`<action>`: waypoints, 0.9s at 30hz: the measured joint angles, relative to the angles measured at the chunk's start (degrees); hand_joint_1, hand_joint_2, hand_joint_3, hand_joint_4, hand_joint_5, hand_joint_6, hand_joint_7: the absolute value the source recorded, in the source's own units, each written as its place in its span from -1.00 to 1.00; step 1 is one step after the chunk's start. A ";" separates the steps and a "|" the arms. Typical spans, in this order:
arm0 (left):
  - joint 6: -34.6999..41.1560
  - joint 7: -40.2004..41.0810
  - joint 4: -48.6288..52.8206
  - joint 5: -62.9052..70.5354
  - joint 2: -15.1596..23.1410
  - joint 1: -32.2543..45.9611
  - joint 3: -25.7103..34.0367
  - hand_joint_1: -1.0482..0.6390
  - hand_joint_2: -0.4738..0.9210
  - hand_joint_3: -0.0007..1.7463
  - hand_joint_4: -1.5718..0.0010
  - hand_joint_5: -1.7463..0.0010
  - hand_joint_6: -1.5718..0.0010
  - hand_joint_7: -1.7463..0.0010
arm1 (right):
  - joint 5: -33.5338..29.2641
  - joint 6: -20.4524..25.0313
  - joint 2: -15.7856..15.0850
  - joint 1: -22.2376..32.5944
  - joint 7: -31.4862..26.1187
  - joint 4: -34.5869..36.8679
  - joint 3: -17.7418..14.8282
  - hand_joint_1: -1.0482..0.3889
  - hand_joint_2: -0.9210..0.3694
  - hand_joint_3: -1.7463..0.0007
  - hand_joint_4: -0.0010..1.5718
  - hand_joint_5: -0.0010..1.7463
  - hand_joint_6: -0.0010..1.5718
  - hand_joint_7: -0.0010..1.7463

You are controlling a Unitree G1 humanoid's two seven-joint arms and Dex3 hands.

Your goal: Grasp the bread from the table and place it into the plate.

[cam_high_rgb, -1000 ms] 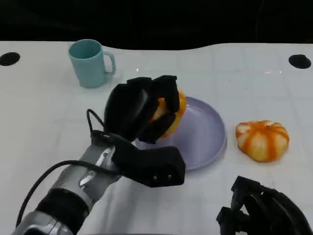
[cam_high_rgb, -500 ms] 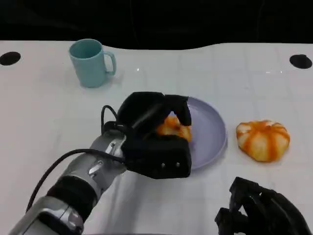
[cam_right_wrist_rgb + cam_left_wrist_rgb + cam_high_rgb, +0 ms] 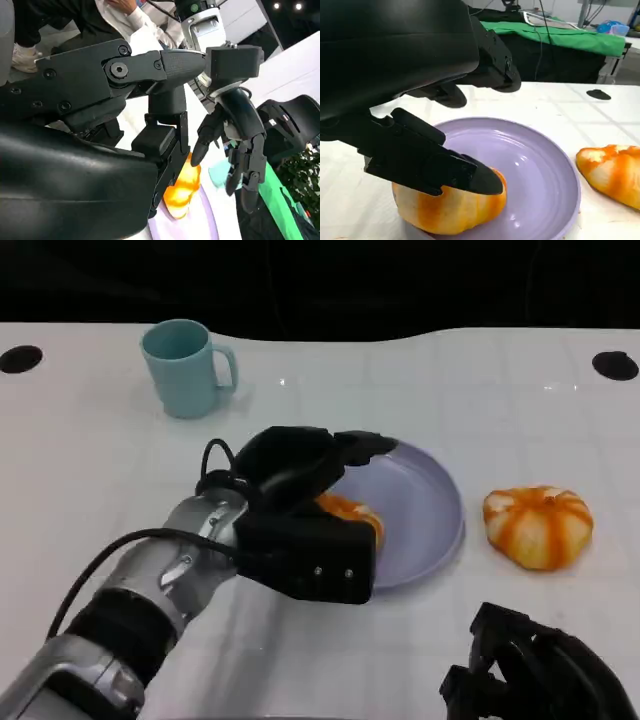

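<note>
- Left hand [image 3: 300, 495]: fingers [image 3: 440, 167] spread; in the left wrist view one lies across the top of the bread [image 3: 452, 207], the others stand raised above the plate [image 3: 540, 175]. Whether the lower one actually presses on the crust cannot be told. No closed grip visible around the loaf.
- Bread, head view [image 3: 350, 512]: sits on the plate [image 3: 425, 500] at its 8 o'clock edge, partly covered by the left hand's black shell. In the left wrist view its underside rests on the plate surface near the rim.
- Plate: lavender, round, shallow; lies flat on the white worktop [image 3: 90, 470] about mid-frame in the head view.
- Left forearm [image 3: 150, 600]: silver, with a black cable looping along it, comes in from 7 o'clock toward the plate.
- Right hand [image 3: 535, 665]: at 5 o'clock in the head view, low over the worktop, fingers curled inward with nothing in them; well apart from the plate.
- Second bread roll [image 3: 538, 526]: orange with pale stripes, on the worktop at 3 o'clock of the plate, just beside its rim, not touching. Also at the edge of the left wrist view [image 3: 612, 172].
- Teal mug [image 3: 185, 368]: upright, handle facing the plate side, at 10 o'clock of the plate, well apart.
- Right wrist view: left hand [image 3: 240, 135] over the bread [image 3: 182, 187]; a person's white sleeve [image 3: 130, 20] in the background.
</note>
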 measured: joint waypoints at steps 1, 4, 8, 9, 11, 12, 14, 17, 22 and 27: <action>-0.11 -0.38 -1.04 -0.21 0.54 0.35 0.07 -0.60 1.00 -0.69 0.68 0.81 0.65 1.00 | 0.01 0.00 0.01 0.01 -0.01 0.00 0.01 -0.56 -1.00 0.74 0.14 0.83 0.00 0.62; -0.52 -1.26 -4.67 -1.04 1.95 2.01 0.97 -0.59 1.00 -0.71 0.65 0.79 0.62 0.99 | 0.00 0.00 0.03 -0.01 -0.06 0.00 0.07 -0.56 -1.00 0.74 0.14 0.83 0.00 0.62; -1.54 -2.54 -9.67 -3.77 3.74 5.86 2.91 -0.56 1.00 -0.72 0.57 0.76 0.58 0.97 | 0.09 0.00 0.05 -0.01 -0.06 0.02 0.08 -0.57 -1.00 0.75 0.13 0.84 -0.01 0.62; -1.63 -3.03 -10.97 -4.74 4.09 6.97 3.55 -0.55 1.00 -0.72 0.56 0.75 0.57 0.97 | 0.09 -0.01 0.05 -0.04 -0.05 0.02 0.10 -0.58 -1.00 0.75 0.13 0.84 0.00 0.62; -1.93 -3.83 -13.48 -6.31 4.71 9.09 4.85 -0.49 1.00 -0.76 0.49 0.71 0.50 0.94 | 0.04 -0.05 0.05 -0.05 -0.05 0.03 0.16 -0.59 -1.00 0.75 0.14 0.85 0.00 0.62; -2.10 -4.31 -14.93 -7.70 4.93 10.27 5.68 -0.48 1.00 -0.77 0.47 0.69 0.48 0.94 | -0.02 -0.07 0.04 -0.07 -0.06 0.03 0.22 -0.59 -1.00 0.74 0.14 0.85 0.00 0.63; -2.63 -5.24 -17.97 -11.78 4.87 13.24 7.74 -0.43 1.00 -0.79 0.52 0.36 0.38 0.94 | -0.09 -0.11 0.05 -0.08 -0.08 0.01 0.33 -0.59 -1.00 0.73 0.14 0.85 0.00 0.63; -3.72 -6.88 -21.17 -17.77 4.40 17.40 10.55 -0.31 1.00 -0.83 0.60 -0.06 0.24 0.90 | -0.16 -0.21 0.05 -0.11 -0.09 0.01 0.49 -0.58 -1.00 0.72 0.13 0.85 0.00 0.63; -6.30 -11.14 -25.59 -31.30 1.44 24.32 15.33 -0.26 1.00 -0.81 0.64 -0.48 0.19 0.63 | -0.10 -0.01 0.06 -0.09 -0.33 -0.07 0.52 -0.57 -1.00 0.72 0.14 0.84 -0.01 0.63; -8.75 -16.39 -27.29 -39.80 -0.39 29.39 17.39 -0.31 1.00 -0.70 0.59 -0.68 0.49 -0.16 | -0.10 0.06 0.06 -0.05 -0.57 -0.20 0.55 -0.56 -1.00 0.73 0.14 0.84 0.00 0.64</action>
